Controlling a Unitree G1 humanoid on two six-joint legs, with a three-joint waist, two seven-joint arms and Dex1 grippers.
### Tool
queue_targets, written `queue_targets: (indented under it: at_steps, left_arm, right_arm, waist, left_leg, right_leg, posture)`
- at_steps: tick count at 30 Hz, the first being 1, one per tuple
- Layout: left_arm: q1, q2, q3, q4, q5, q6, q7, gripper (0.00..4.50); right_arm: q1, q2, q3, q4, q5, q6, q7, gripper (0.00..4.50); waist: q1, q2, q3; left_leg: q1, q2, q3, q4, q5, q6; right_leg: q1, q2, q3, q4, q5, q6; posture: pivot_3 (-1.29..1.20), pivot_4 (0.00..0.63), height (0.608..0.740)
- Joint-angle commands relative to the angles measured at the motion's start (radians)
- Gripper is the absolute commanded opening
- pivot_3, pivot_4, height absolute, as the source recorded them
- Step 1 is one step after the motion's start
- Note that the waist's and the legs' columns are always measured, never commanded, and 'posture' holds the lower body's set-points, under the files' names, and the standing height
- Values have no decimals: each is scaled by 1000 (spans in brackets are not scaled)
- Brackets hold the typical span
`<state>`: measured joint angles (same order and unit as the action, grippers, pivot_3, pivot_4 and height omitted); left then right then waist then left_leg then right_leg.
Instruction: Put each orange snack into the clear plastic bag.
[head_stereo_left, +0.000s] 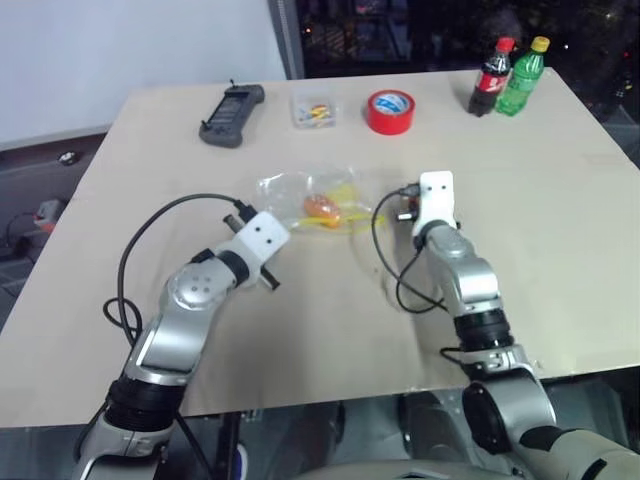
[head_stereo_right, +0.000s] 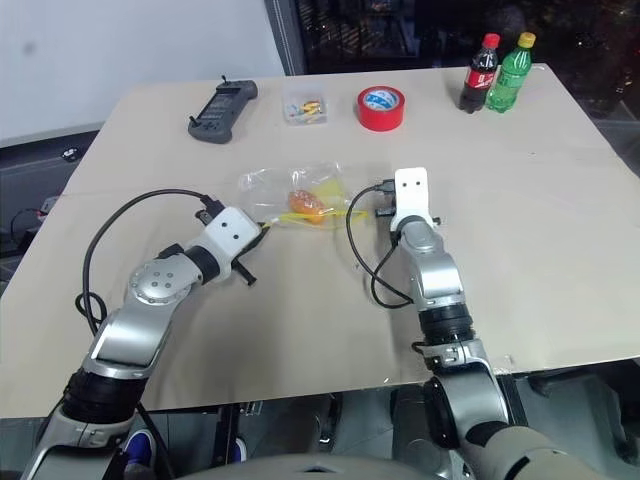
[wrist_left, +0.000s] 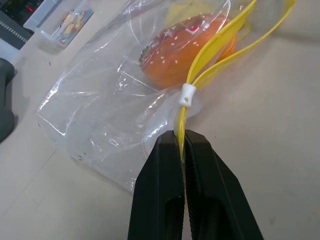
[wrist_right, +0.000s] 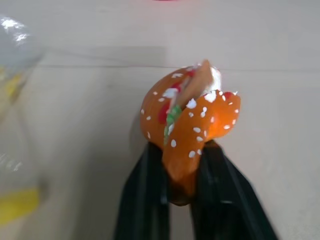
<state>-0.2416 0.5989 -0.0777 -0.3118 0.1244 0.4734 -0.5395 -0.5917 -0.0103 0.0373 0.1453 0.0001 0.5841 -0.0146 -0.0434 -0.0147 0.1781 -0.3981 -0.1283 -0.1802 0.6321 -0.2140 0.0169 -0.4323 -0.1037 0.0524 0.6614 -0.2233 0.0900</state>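
The right gripper (wrist_right: 182, 165) has its two black fingers pinched on a glossy orange bun-shaped snack with pale speckles (wrist_right: 192, 132), squeezing it so the piece bulges and shows red, green and white inside. This held snack sits just above the pale wooden table (head_stereo_left: 560, 250), to the right of the clear plastic bag (head_stereo_left: 290, 195); from the head views it is hidden behind the gripper's white wrist block.

The left gripper (wrist_left: 182, 150) is fully closed on the bag's yellow-green seal strip (wrist_left: 210, 50), gripping it just below a small white slider (wrist_left: 186, 94). The strip splits above the slider into two yellow bands.

The crinkly transparent bag lies on the table near its middle, between the two grippers, and a second orange speckled snack (wrist_left: 187, 47) rests inside it, seen through the film. Whether the bag's mouth is open toward the right gripper is hard to make out.

Along the far edge of the table stand a black handheld controller (head_stereo_left: 230, 113), a small clear box of coloured bits (head_stereo_left: 314, 110), a red tape roll (head_stereo_left: 390, 111), a dark cola bottle with a red cap (head_stereo_left: 491, 78) and a green bottle with a yellow cap (head_stereo_left: 522, 78), all well apart from the bag.
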Motion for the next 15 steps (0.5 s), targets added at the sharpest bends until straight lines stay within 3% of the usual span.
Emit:
queue_targets:
  at_steps: [1,5,8,15]
  left_arm:
    - [-1,0,31,-51,-8,0,11,0]
    - [-7,-4,37,-50,-22,13,8,0]
    - [-14,-4,37,-52,-28,21,4,0]
    - [-3,7,44,-94,-69,-2,-28,0]
  right_arm:
    - [75,-79,55,-207,67,15,190,132]
    - [216,-235,91,-484,272,112,490,132]
    - [254,-299,104,-585,358,157,582,132]
    - [188,-270,184,-494,324,136,567,132]
  waist:
    - [2,0,0]
    - [4,0,0]
    - [-1,0,0]
    - [3,0,0]
  left_leg:
    - [0,0,0,0,0,0]
    - [-1,0,-1,0,-1,1]
    - [0,0,-1,0,-2,4]
    - [1,2,-1,1,-2,4]
  right_leg:
    - [0,0,0,0,0,0]
    - [1,0,-1,-1,0,0]
    - [1,0,-1,-1,0,0]
    - [1,1,-1,-1,0,1]
  posture:
    - [0,150,740]
    - [0,150,740]
    - [0,150,740]
    - [0,150,740]
